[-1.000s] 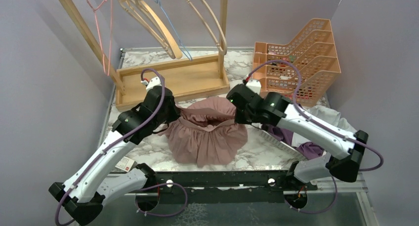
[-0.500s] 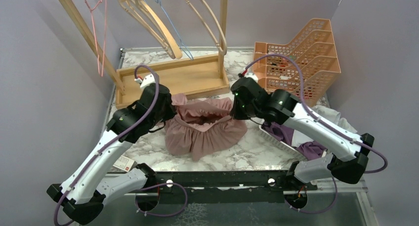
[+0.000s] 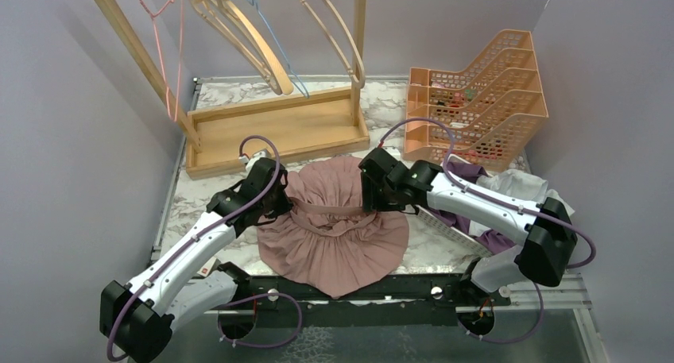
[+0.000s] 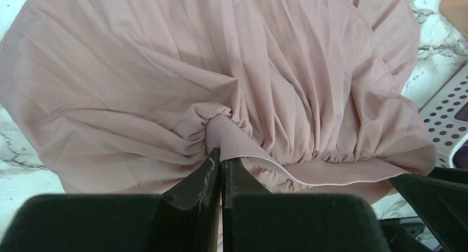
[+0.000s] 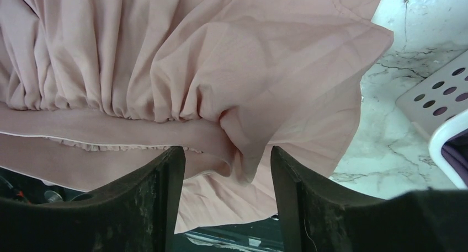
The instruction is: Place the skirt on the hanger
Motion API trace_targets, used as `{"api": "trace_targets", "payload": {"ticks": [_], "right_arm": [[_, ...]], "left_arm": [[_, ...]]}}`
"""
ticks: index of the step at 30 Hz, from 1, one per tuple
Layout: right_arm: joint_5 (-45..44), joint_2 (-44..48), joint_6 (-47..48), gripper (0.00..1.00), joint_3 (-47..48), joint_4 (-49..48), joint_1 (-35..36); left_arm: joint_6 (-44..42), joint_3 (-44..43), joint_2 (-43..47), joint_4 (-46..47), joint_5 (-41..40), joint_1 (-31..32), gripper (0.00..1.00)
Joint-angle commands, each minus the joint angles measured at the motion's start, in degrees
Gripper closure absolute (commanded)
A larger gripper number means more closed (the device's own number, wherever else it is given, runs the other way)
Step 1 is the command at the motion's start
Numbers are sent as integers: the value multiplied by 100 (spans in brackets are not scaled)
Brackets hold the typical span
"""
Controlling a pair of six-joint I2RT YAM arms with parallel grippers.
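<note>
Skirt (image 3: 334,236), dusty pink and pleated, lies spread on the marble table (image 3: 385,109) just in front of the wooden rack (image 3: 278,129). Its waistband (image 4: 237,147) is in the middle of the spread cloth, and its hem is fanned out all around it. The left gripper (image 4: 221,166) is clenched on the waistband at the end nearer the rack's left post, with a fold of the band pinched tight. The right gripper (image 5: 226,175) sits at the waistband's other end, released: its fingers (image 5: 160,202) stand wide apart, with the band and a bulge of cloth loose between them. From the rack's top bar dangle several hangers (image 3: 238,37), above and beyond the skirt.
</note>
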State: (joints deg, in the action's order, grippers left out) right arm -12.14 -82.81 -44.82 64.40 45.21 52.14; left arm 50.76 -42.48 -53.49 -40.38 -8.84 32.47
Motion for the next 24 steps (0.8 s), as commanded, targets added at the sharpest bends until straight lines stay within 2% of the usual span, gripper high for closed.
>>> {"api": "trace_targets", "payload": {"ticks": [1,8,12,17,21,24], "right_arm": [[-65,102,-25,37,371,180,-2],[208,192,418,36,971,258,-2],[542,496,1086,35,1108,-214,-2],[1102,837,1705,35,1022,-876,-2],[1411,1109,1798,35,741,-1426,-2],[1558,1218,1788,35,601,-1678,-2]], "left_arm": [[-169,-47,70,282,224,-144,88],[-427,-219,73,-39,32,-288,72],[-784,-384,277,-105,127,-298,62],[-1337,-800,705,-107,141,-303,55],[-2628,-1566,855,-19,222,-303,53],[-3667,-2423,697,-91,129,-303,43]]}}
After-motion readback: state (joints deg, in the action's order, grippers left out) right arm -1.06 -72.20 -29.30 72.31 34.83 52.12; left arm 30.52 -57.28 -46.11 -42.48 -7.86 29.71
